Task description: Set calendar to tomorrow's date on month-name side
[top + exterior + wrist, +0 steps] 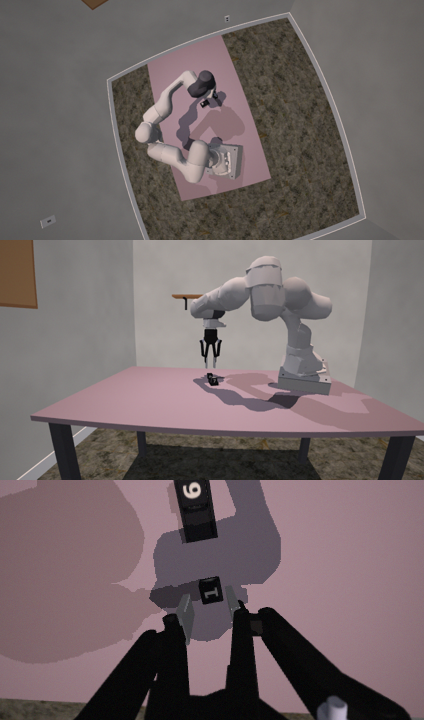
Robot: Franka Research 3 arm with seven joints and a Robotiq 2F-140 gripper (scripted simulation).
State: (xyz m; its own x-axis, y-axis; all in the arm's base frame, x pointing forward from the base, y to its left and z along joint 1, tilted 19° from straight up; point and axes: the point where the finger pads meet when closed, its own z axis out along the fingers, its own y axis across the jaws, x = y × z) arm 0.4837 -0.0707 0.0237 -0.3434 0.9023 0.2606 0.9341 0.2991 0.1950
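A small black calendar tray point(198, 520) lies on the pink table and holds one black cube point(192, 491) with a white 9 or 6 on its top. In the exterior view the tray point(213, 383) shows a 7 on its near side. A second black cube point(210, 590), with a 1 on top, lies loose on the table just beside the tray; it also shows in the exterior view point(209, 375). My gripper point(209, 600) point(209, 364) hangs just above this loose cube, fingers pointing down. The fingers are narrowed to a small gap with nothing between them.
The robot base point(304, 379) stands on the table to the right of the tray. A small wooden shelf point(186, 296) hangs on the back wall. The tray also shows from above point(204, 103) near the table's middle.
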